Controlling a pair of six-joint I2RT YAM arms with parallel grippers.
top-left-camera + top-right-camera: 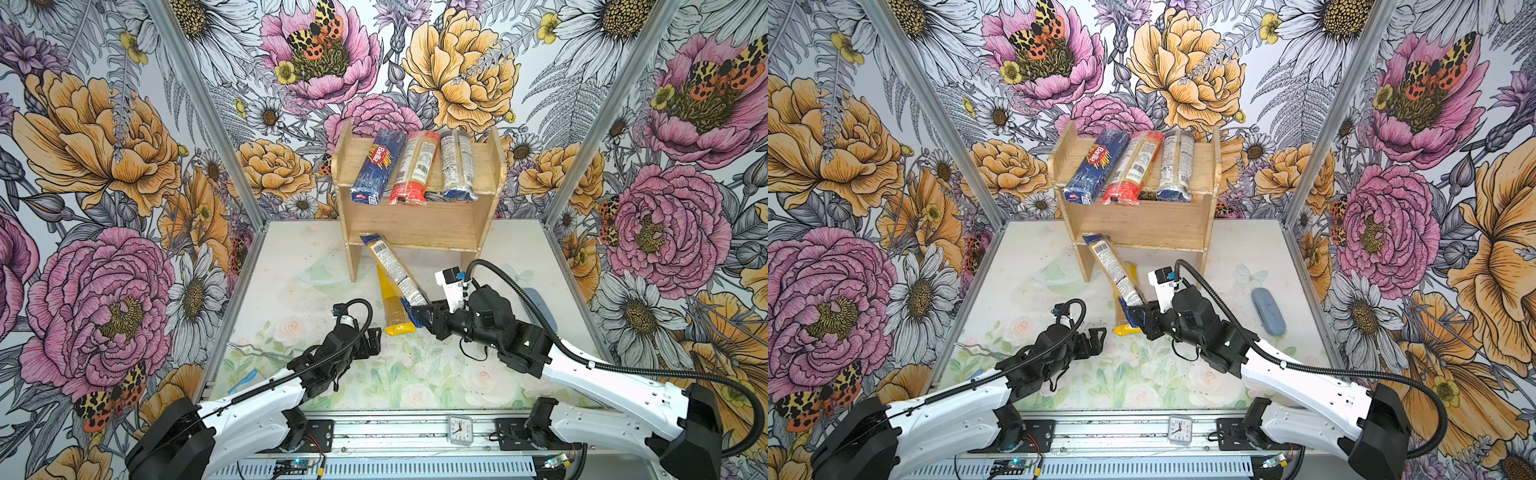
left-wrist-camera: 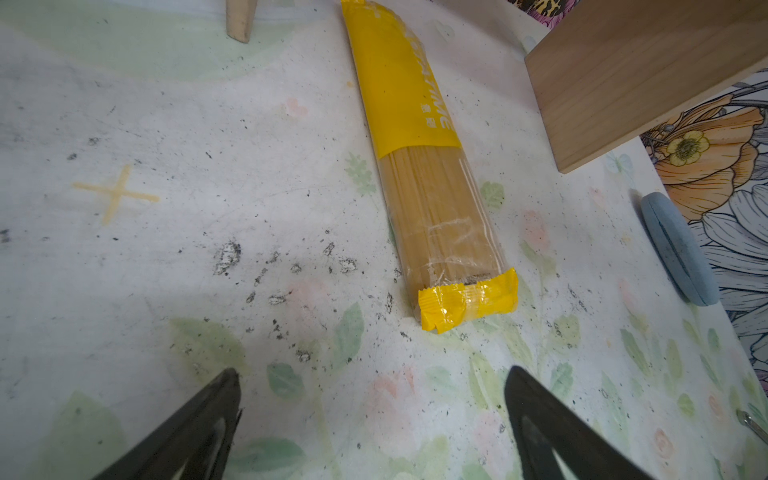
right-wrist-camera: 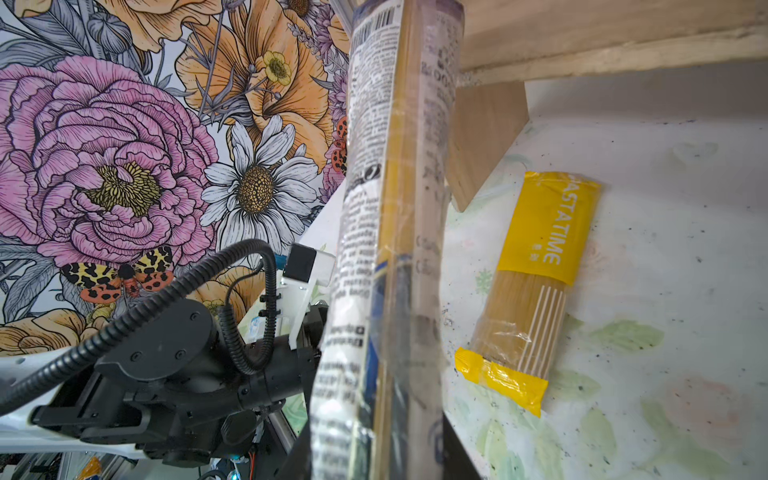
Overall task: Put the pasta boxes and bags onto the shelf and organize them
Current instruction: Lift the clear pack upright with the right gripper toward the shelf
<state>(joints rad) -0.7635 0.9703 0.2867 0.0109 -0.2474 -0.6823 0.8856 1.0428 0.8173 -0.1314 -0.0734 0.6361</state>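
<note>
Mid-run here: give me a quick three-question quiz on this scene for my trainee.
1. True or false: the left hand is open and holds nothing.
2. Which pack does the right hand grip? A. Barilla box B. grey-labelled bag C. yellow-ended bag
3. Fill in: ___ packs lie on the top tier of the shelf.
Key: 1 true; 2 B; 3 three.
</note>
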